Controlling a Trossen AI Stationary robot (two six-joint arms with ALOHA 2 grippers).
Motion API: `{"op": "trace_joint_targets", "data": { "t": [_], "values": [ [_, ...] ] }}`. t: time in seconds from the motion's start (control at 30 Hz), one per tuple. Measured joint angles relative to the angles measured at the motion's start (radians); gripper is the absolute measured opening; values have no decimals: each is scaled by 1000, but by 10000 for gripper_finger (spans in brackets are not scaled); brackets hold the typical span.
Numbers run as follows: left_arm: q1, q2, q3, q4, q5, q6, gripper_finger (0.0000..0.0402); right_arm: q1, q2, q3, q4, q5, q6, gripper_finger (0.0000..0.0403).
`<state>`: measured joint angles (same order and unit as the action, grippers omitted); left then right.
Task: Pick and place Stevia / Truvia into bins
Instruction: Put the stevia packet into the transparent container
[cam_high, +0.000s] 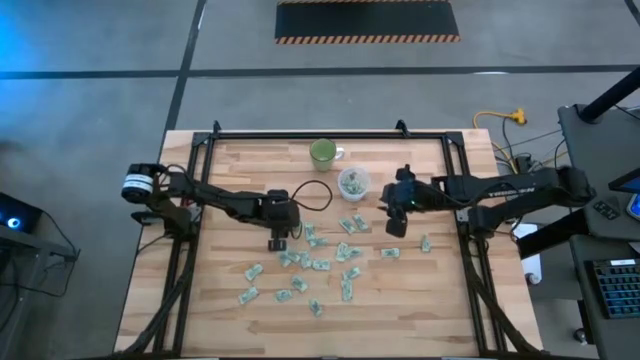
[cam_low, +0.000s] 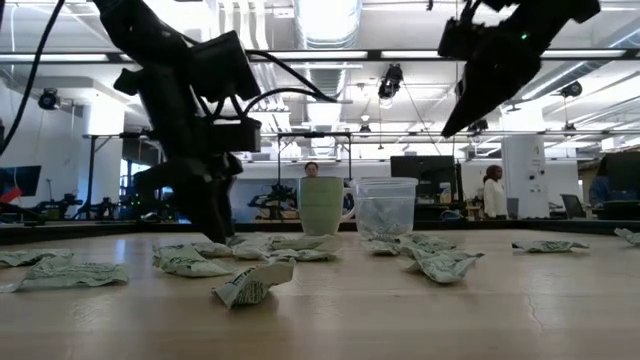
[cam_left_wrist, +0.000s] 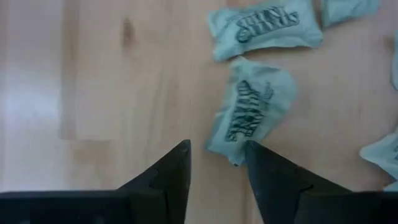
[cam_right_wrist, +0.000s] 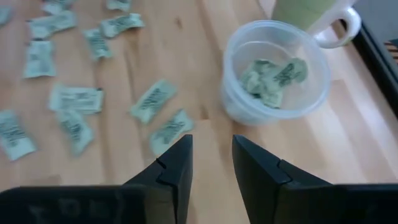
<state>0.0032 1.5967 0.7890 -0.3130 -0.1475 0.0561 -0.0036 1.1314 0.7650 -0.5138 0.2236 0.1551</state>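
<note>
Many pale green sachets lie flat and scattered over the middle of the wooden table. The clear cup stands toward the far side with several sachets inside it. My left gripper is open and low over the table, at the left edge of the scatter. One crumpled sachet lies with its near corner between the fingertips. My right gripper is open, empty and raised, just to the near right of the cup. My left gripper has one fingertip right beside the near corner of the crumpled sachet. I cannot tell whether they touch. The sachet lies flat on the table, its near corner in the gap between the fingers.
A green mug stands at the far side, just left of the cup. A dark frame rail borders the table. A black cable loops behind the left gripper. Bare wood lies to the left and along the near edge.
</note>
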Motion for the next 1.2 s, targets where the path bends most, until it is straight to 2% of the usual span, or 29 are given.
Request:
{"op": "trace_joint_targets", "data": {
  "t": [0.37,0.5,0.67,0.8,1.0,1.2],
  "values": [
    [3,-1,-2,0,61,134,7,148,-62,0,-33,4,151,85],
    [3,-19,13,-2,41,153,8,186,-64,0,-41,4,213,79],
    [3,-28,35,58,-72,224,8,227,-41,0,-48,5,284,73],
    [4,-28,35,214,-119,355,8,249,-6,0,-59,11,360,70],
    [10,-28,31,508,-123,549,8,261,59,-2,-60,8,445,74],
    [63,-28,29,735,-124,612,8,261,101,-2,-59,-2,502,72]
  ]
}}
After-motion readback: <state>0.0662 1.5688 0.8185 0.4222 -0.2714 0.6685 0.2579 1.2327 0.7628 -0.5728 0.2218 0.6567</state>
